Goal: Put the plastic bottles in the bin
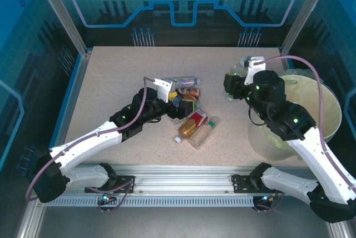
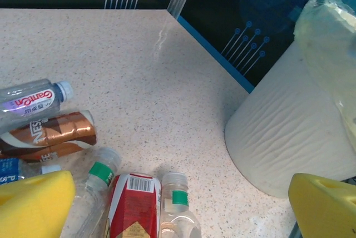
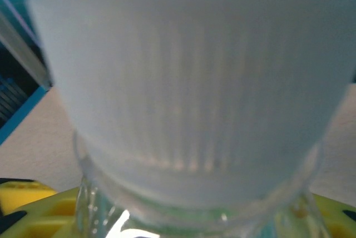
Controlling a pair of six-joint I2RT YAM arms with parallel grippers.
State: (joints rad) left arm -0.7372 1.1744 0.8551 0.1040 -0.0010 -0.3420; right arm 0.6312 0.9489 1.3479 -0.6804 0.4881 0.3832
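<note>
Several plastic bottles lie in a pile mid-table: a red-labelled bottle (image 1: 193, 122), a clear bottle (image 1: 203, 132) and a brown-labelled bottle (image 1: 189, 92). My left gripper (image 1: 177, 103) hangs over this pile. In the left wrist view it (image 2: 179, 203) is open, its yellow fingers (image 2: 34, 206) wide apart above the red-labelled bottle (image 2: 132, 207) and a clear green-banded bottle (image 2: 178, 207). My right gripper (image 1: 233, 82) is shut on a clear bottle (image 3: 189, 82) whose white cap sits blurred close to the right wrist camera. It hovers just left of the pale yellow-green bin (image 1: 311, 110).
Beside the pile lie a white-capped bottle with a pink label (image 2: 33, 102), a brown-labelled bottle (image 2: 53, 135) and a blue-labelled one (image 2: 14, 172). The bin wall (image 2: 289, 132) stands to the right. A blue enclosure wall (image 1: 183, 4) borders the table's far side.
</note>
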